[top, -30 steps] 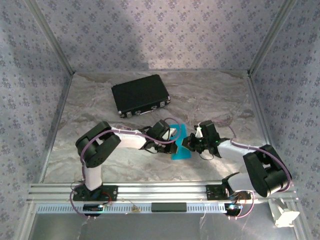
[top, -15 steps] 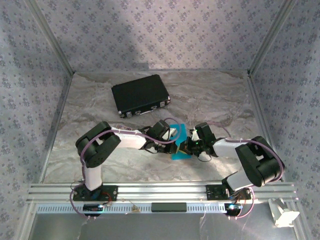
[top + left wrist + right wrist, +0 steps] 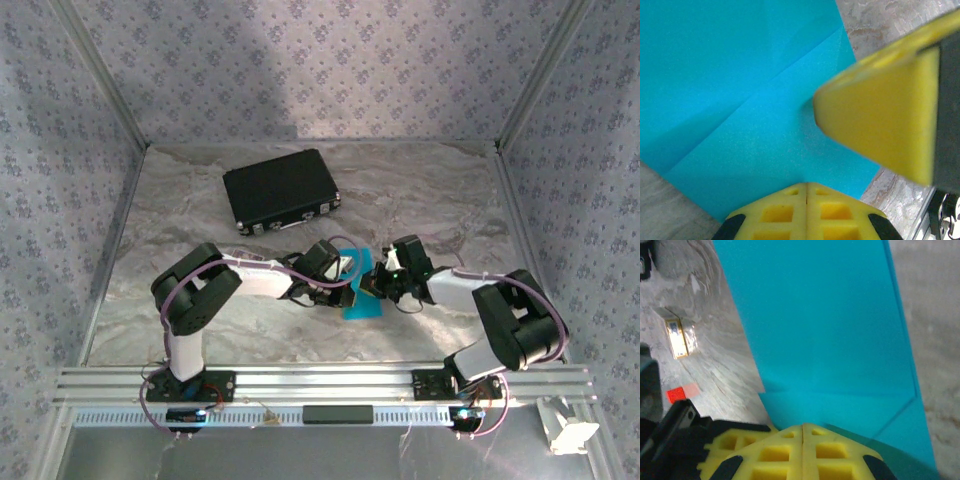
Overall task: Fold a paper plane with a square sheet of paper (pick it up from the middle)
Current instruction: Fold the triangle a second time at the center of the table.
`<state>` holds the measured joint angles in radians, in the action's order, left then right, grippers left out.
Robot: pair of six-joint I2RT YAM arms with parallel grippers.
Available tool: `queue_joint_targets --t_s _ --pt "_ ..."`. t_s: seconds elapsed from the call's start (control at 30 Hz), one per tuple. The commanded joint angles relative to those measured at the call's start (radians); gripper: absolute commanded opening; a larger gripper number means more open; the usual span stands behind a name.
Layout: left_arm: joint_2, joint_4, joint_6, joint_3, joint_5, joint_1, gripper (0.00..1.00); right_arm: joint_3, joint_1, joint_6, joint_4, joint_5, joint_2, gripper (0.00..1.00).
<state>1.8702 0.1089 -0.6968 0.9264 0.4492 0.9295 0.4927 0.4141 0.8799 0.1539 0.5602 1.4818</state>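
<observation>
The thin, bright cyan-blue sheet of paper [image 3: 362,305] lies on the marbled grey table [image 3: 200,230] between the arms, part-folded, with creases showing. The yellow-fingered left gripper [image 3: 806,186] and right gripper [image 3: 803,427] rest their tips on it, jaws fully shut, holding nothing. The paper is probably light, limp and slippery, so flaps are best pressed down and only a crisp edge pinched.
</observation>
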Motion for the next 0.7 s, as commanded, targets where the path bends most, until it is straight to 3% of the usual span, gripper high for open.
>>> queue_joint_targets --t_s 0.0,0.13,0.47,0.67 --pt "0.026 -0.082 0.016 -0.027 -0.035 0.005 0.00 -0.011 -0.037 -0.016 -0.002 -0.028 0.056 0.00" --pt "0.024 -0.071 0.011 -0.033 -0.025 0.002 0.00 -0.076 -0.101 0.019 0.094 -0.029 0.080 0.00" --pt "0.049 -0.098 0.046 -0.020 -0.011 -0.004 0.00 0.022 -0.137 -0.110 -0.140 -0.134 -0.024 0.00" --pt "0.029 -0.121 0.078 -0.027 -0.004 -0.016 0.00 0.046 -0.121 -0.106 -0.080 0.008 -0.051 0.00"
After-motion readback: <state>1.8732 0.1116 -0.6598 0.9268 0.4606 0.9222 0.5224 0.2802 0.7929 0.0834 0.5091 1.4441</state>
